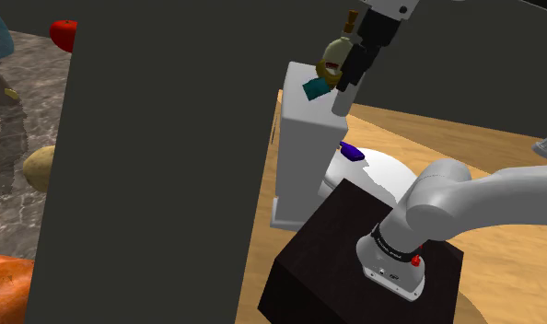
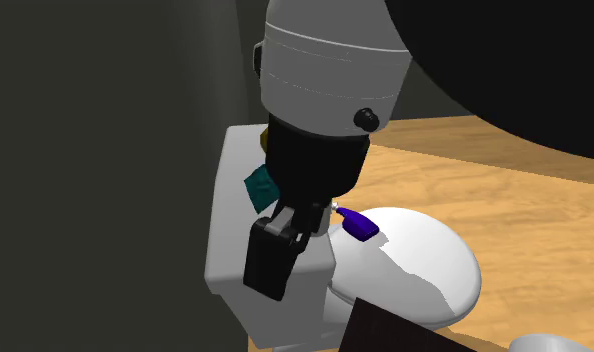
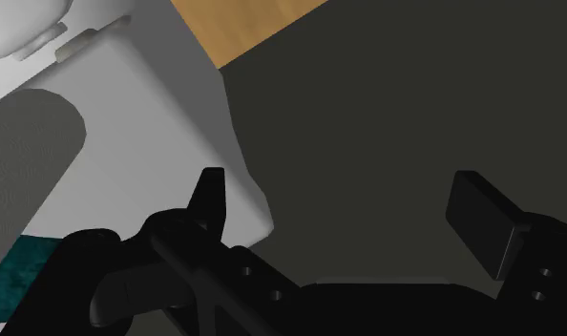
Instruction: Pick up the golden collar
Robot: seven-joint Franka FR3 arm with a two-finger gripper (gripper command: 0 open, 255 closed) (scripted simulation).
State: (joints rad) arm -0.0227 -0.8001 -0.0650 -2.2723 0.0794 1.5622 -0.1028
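Here the gripper (image 3: 339,186) gapes empty (wrist view); the shoulder view adds a golden collar (image 1: 333,57) alongside.

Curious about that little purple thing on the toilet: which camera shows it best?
The second exterior view: the purple thing lies close and unobstructed on the white lid. The shoulder view shows it farther off.

Three small things are showing around one white toilet (image 1: 299,156): one golden collar (image 1: 333,57), one teal block (image 1: 314,89) and one purple piece (image 1: 352,152). Farther off, one red round thing (image 1: 64,34) and one tan lump (image 1: 40,167) are showing. One white arm (image 1: 483,198) is rising from one black stand (image 1: 327,248).
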